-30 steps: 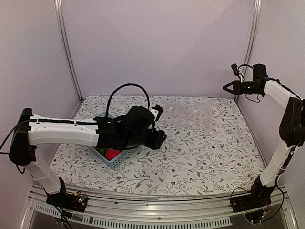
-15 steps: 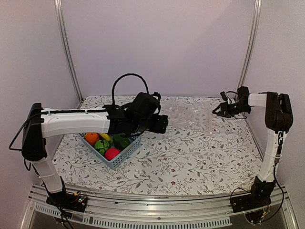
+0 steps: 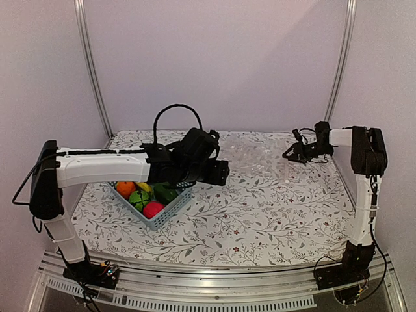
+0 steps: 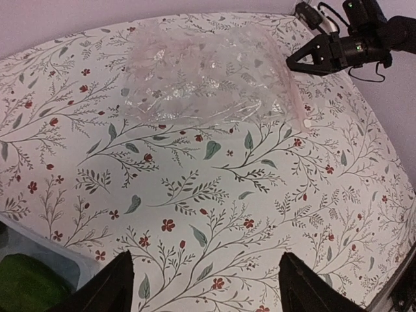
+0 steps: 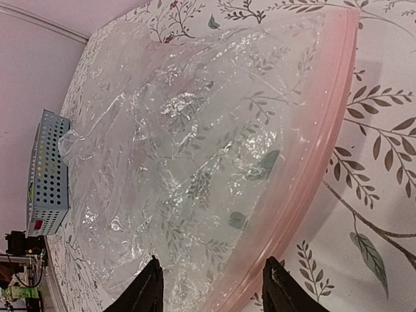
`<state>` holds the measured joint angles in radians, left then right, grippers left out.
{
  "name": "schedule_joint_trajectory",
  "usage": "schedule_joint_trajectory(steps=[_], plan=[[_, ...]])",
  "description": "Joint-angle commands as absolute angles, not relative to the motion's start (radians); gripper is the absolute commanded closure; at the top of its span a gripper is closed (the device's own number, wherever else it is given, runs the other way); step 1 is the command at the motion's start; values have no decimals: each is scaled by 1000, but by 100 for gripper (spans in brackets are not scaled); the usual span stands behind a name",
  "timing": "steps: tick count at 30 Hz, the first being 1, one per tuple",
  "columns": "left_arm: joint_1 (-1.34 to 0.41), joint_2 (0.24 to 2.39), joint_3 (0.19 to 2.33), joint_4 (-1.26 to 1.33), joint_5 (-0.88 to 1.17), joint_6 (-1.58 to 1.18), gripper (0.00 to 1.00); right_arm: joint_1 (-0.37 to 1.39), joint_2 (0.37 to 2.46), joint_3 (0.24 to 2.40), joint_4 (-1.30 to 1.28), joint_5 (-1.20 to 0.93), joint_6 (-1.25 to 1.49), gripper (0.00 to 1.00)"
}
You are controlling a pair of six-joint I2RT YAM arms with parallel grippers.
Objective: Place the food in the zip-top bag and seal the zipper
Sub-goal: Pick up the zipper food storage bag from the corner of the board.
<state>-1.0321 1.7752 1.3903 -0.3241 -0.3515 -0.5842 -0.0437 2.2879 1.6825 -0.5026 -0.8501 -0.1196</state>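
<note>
The clear zip-top bag (image 3: 255,156) lies flat at the back of the table, empty. Its pinkish zipper (image 5: 312,162) runs along the right edge; the bag (image 5: 188,149) fills the right wrist view and also shows in the left wrist view (image 4: 201,78). My right gripper (image 3: 289,155) is open, low at that zipper edge, its jaws (image 5: 214,292) either side of the strip. The food, an orange (image 3: 125,188), banana (image 3: 144,187), red ball (image 3: 153,209) and green pieces (image 3: 165,193), sits in the blue basket (image 3: 170,209). My left gripper (image 3: 220,173) is open and empty (image 4: 205,292) between basket and bag.
The blue basket (image 5: 45,172) stands left of the bag on the floral tablecloth. Metal frame posts (image 3: 91,71) stand at the back corners. The left arm's cable loops above the basket. The right arm's elbow is against the right wall.
My right gripper came down from high on the right to the bag's zipper edge. My left gripper kept its height and opened wider, its arm uncovering more of the food.
</note>
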Motion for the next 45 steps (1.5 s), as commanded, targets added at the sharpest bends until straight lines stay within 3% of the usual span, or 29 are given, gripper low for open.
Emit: schedule_joint_trajectory(steps=[1,18,24,30,31,34,39,45], plan=[[-1032,1769,1369,-347,-333,-594,24,-24,2314,1712,-520,-874,-116,50],[-1034,1760,1344,-345,-324,-619,25,-7,2365,1730,-523,-917,-53,49],[-1035,1762,1340,-345,-322,-622,25,-7,2383,1748,-525,-989,-70,64],[-1035,1759,1336,-346,-323,-629,25,27,2407,1786,-531,-1028,-59,71],[-1035,1761,1335,-346,-323,-631,25,30,2413,1793,-533,-1041,-58,84],[-1035,1755,1332,-345,-324,-635,25,34,2413,1805,-543,-1051,-63,100],[-1036,1737,1324,-352,-352,-620,25,35,2243,1806,-600,-901,-149,100],[-1038,1677,1279,-339,-397,-577,25,73,1925,1868,-757,-568,-367,100]])
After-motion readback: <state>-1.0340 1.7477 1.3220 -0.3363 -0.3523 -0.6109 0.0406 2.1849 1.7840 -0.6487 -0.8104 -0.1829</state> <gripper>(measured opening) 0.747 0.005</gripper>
